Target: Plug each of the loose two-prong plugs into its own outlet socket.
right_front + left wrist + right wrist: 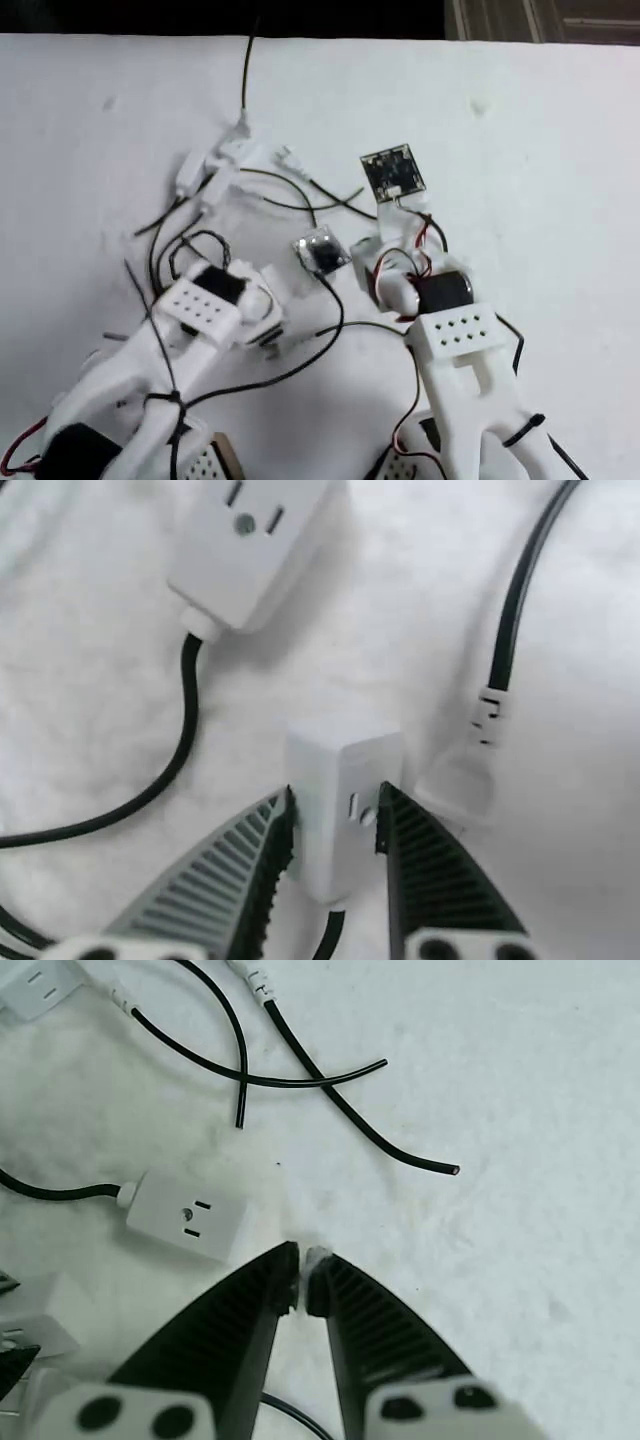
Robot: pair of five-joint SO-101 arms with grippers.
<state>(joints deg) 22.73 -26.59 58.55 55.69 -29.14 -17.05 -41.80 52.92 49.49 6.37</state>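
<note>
My left gripper [335, 815] is clamped on a white block [340, 770]: grey fingers pressed against both its sides, and the block's end sticks out past the tips. It has a small slot on its face. I can't tell if it's a plug body or a socket. A black cord leaves it back between the fingers.

Just beside the block lies a pale plug [465, 785] on a black cord, flat on the white surface [90, 680] and apart from the finger. Farther out is an outlet socket [250, 540], face up, with its black cord curving away. Nothing is plugged into it.

My right gripper [303, 1280] has its black fingers all but closed, with only a sliver of gap. It holds nothing, and the tips are up above the surface. Near it is a white socket [185, 1217], face up and unplugged. Beyond that, loose black cords [330, 1100] cross each other, and another socket [35, 985] sits at the far edge.

In the high view, the two arms sit side by side, with the cords and sockets bunched ahead of the left arm [170, 340].
</note>
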